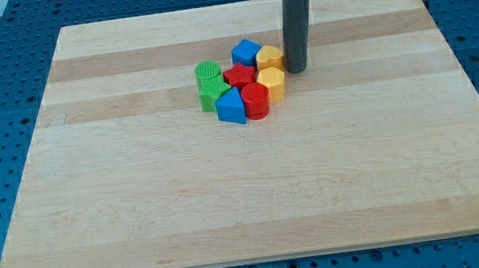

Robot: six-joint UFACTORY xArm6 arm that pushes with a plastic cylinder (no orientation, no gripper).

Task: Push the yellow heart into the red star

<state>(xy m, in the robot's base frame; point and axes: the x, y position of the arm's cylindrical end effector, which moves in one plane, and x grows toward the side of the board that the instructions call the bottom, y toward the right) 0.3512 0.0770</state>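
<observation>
The upright dark rod's tip, my tip, stands upper centre on the wooden table, apparently touching the yellow heart block beside the red star block.

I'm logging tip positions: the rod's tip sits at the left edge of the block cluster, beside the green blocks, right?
Not quite. In the camera view my tip sits at the cluster's right edge, beside the upper yellow block; the green blocks are on the opposite side.
</observation>
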